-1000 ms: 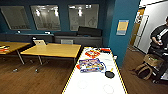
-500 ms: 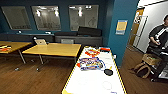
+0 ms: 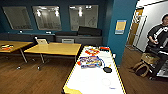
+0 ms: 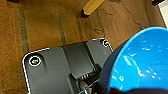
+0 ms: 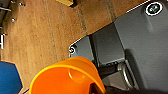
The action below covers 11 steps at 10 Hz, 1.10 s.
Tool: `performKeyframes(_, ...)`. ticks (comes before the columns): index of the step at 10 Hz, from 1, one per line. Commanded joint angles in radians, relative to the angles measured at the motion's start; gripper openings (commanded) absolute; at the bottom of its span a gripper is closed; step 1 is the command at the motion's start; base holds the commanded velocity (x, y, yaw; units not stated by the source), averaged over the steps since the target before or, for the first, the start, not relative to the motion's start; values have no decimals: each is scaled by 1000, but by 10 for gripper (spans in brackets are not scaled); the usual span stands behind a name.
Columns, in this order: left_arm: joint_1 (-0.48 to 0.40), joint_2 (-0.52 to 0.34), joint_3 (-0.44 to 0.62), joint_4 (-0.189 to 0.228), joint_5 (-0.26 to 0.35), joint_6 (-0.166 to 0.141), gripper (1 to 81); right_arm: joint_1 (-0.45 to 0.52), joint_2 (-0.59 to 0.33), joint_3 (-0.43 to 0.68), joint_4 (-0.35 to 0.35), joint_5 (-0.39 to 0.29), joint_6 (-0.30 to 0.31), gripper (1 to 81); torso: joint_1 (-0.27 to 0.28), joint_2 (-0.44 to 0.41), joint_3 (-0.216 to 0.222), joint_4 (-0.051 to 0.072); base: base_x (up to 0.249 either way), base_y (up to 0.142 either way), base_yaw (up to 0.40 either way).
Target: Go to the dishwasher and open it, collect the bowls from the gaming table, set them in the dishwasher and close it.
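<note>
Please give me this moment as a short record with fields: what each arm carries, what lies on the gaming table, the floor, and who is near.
left arm: blue bowl, close at the wrist camera
right arm: orange bowl, close at the wrist camera
gaming table: white top, colourful graphic, black disc
floor: brown wood
beside it: yellow-topped tables
person: standing at the right, near a doorway

A room with dark teal walls (image 3: 65, 3) and a wood-plank floor (image 3: 32, 77) is seen. Three glazed panels (image 3: 47, 17) are set in the far wall, with ceiling lights reflected in them. Yellow-topped tables (image 3: 53, 48) are stood at the left, before a dark bench (image 3: 78, 38). A yellow notice (image 3: 120, 26) is fixed to the teal pillar.
</note>
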Motion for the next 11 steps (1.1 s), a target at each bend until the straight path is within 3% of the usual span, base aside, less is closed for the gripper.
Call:
performKeyframes(1,-51,-15,18,12,17,4,10,37,-3,-9,-35,-36,-3,10,1,0,0,0,-107,0,0)
performKeyframes(11,4,83,-143,-3,17,0,10,20,83,-156,-85,-59,-5,10,1,0,0,0,-108,0,0)
